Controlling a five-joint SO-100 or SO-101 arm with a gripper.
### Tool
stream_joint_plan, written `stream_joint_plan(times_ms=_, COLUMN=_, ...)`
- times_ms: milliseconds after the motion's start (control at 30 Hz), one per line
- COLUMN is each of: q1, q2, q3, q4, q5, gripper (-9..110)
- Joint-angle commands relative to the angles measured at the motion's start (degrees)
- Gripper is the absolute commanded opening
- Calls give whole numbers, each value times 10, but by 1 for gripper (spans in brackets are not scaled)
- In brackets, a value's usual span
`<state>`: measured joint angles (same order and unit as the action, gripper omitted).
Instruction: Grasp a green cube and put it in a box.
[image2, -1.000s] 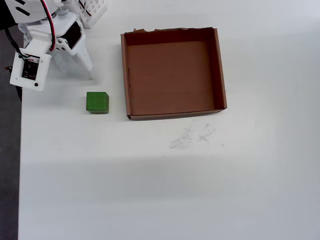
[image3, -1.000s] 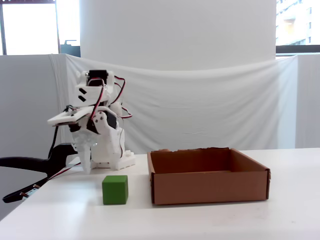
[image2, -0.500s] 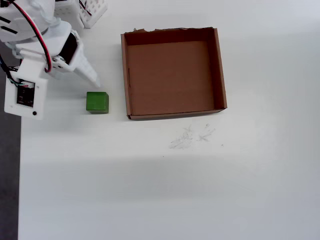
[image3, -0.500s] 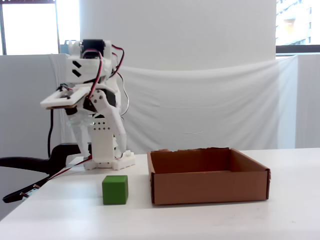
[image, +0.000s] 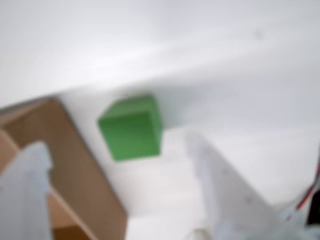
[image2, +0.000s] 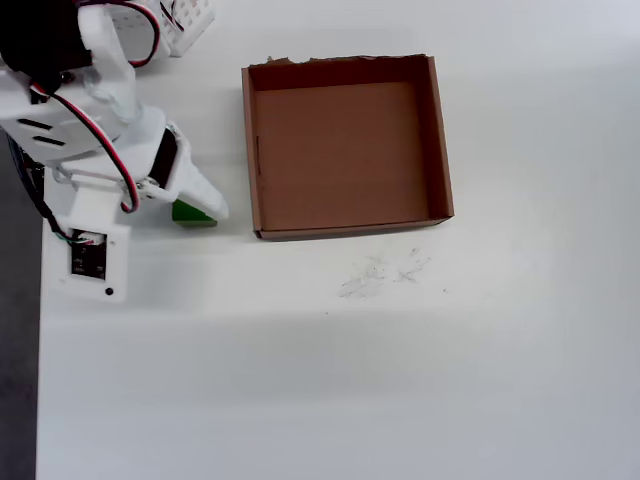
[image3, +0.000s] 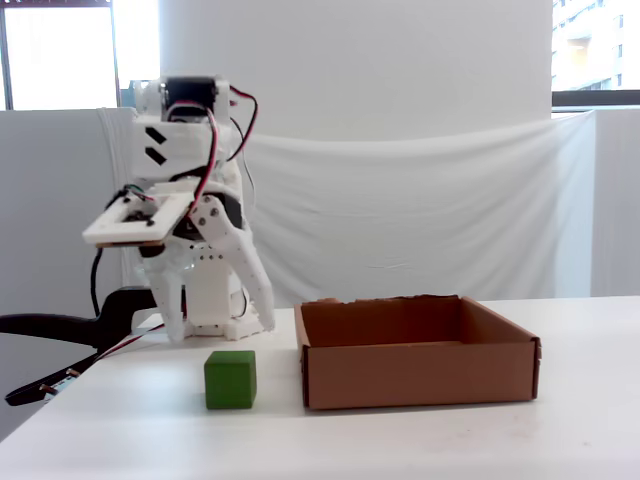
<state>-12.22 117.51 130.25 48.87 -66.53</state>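
The green cube (image3: 230, 379) rests on the white table just left of the box (image3: 420, 372) in the fixed view. My gripper (image3: 220, 328) hangs open a little above the cube, with one finger on each side of it. In the overhead view the arm covers most of the green cube (image2: 196, 214), and the gripper (image2: 203, 205) is right over it, beside the box's left wall (image2: 249, 150). The blurred wrist view shows the green cube (image: 131, 127) just ahead of the open gripper (image: 116, 145), and the box (image: 65, 160) at lower left. Nothing is held.
The arm's white base (image2: 185, 20) stands at the table's top left in the overhead view. The table's left edge (image2: 40, 330) runs close behind the arm. Faint scribbles (image2: 385, 272) mark the table below the box. A white cloth backdrop (image3: 420, 220) closes the far side.
The arm has swung out from near its base to a place above the green cube. Its fingers now stand wider apart. Cube and box have not moved.
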Motion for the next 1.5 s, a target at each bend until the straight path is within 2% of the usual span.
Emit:
stream_joint_plan(times_ms=0, q1=-7, q2=-1, q3=-14, q4=-21, q5=-17, gripper=37)
stream_joint_plan(times_ms=467, q1=-28, q2=-25, q3=57, q4=-109, q5=-28, gripper=35)
stream_joint_plan(times_ms=933, q1=-47, q2=-52, q3=97, q4=-161, q5=-24, gripper=28)
stream_joint_plan(times_ms=1467, q1=-51, q2=-72, q3=85, q4=-160, q5=-21, gripper=19)
